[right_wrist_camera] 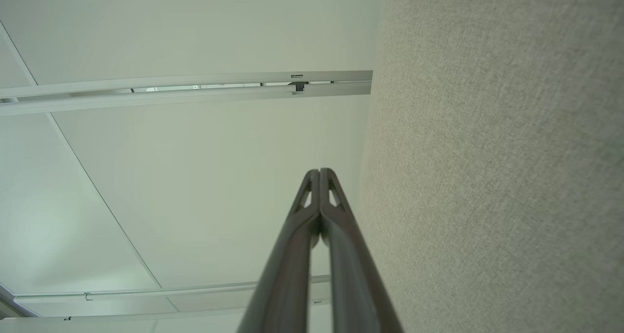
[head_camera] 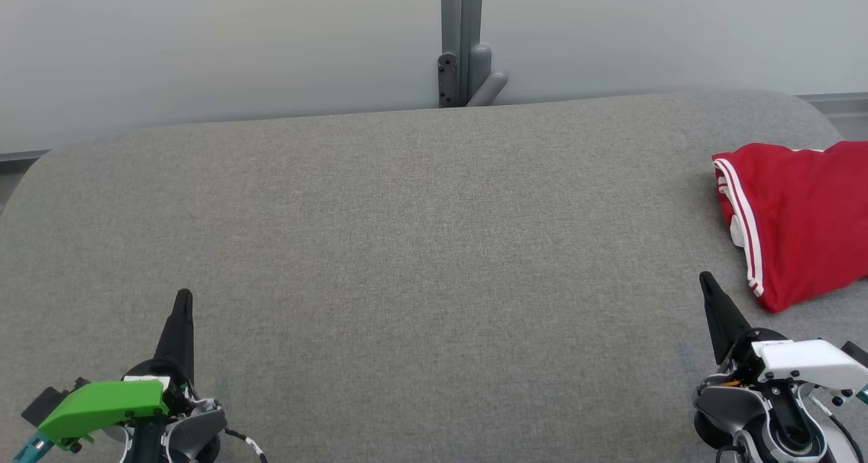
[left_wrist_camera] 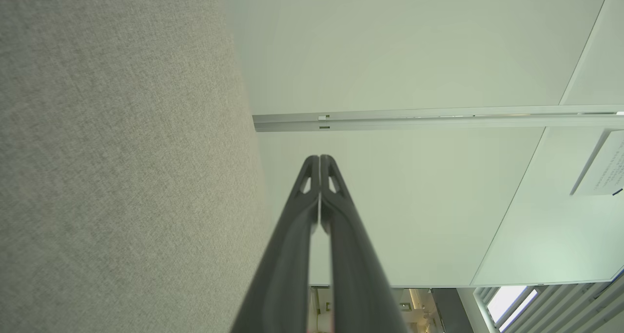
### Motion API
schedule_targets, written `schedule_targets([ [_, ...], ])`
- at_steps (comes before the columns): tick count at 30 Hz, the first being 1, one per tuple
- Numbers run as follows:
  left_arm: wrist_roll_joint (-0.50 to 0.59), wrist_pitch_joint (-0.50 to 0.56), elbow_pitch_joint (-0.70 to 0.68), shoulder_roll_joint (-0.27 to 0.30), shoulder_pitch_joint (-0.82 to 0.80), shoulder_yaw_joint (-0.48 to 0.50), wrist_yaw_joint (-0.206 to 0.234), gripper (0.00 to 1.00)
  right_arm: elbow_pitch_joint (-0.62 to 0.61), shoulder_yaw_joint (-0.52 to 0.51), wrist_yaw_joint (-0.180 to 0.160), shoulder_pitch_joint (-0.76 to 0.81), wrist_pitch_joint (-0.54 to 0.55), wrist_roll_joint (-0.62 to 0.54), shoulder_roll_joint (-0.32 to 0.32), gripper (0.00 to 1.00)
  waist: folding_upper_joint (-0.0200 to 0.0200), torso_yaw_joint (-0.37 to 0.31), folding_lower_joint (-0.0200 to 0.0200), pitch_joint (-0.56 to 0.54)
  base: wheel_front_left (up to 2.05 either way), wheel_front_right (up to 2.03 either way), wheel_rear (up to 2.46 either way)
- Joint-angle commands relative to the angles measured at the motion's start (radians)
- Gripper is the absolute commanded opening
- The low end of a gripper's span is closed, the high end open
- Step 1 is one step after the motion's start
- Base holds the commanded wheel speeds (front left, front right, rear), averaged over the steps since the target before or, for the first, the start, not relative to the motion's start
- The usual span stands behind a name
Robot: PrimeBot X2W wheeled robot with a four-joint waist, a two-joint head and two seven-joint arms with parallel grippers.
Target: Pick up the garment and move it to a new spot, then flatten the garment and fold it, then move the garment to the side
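Red, white-striped fabric garment (head_camera: 800,219) is lying at the grey upholstered surface's (head_camera: 407,246) right edge.
Head view: left gripper (head_camera: 183,299) and right gripper (head_camera: 706,283) are sitting by the front edge. Left wrist view: fingers are pressing together, empty. Right wrist view: likewise together, empty.

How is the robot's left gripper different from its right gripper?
The left gripper has a green cover behind its fingers; the right gripper has a white cover. The right gripper is close to the red garment, while the left gripper is far across the gray fabric surface from it. Both are shut, hold nothing, and point the same way.
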Motion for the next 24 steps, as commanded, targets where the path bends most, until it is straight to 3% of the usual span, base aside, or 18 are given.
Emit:
schedule_targets([
  [1,-0.001,0.002,-0.001,0.007,-0.015,0.003,-0.006,0.00,-0.003,-0.003,0.000,-0.011,0.006,0.007,-0.005,0.00,0.0037,0.000,0.0000,0.000,0.00,0.00,0.00],
  [24,-0.001,0.002,-0.001,0.007,-0.015,0.003,-0.006,0.00,-0.003,-0.003,0.000,-0.010,0.006,0.007,-0.005,0.00,0.0037,0.000,0.0000,0.000,0.00,0.00,0.00],
])
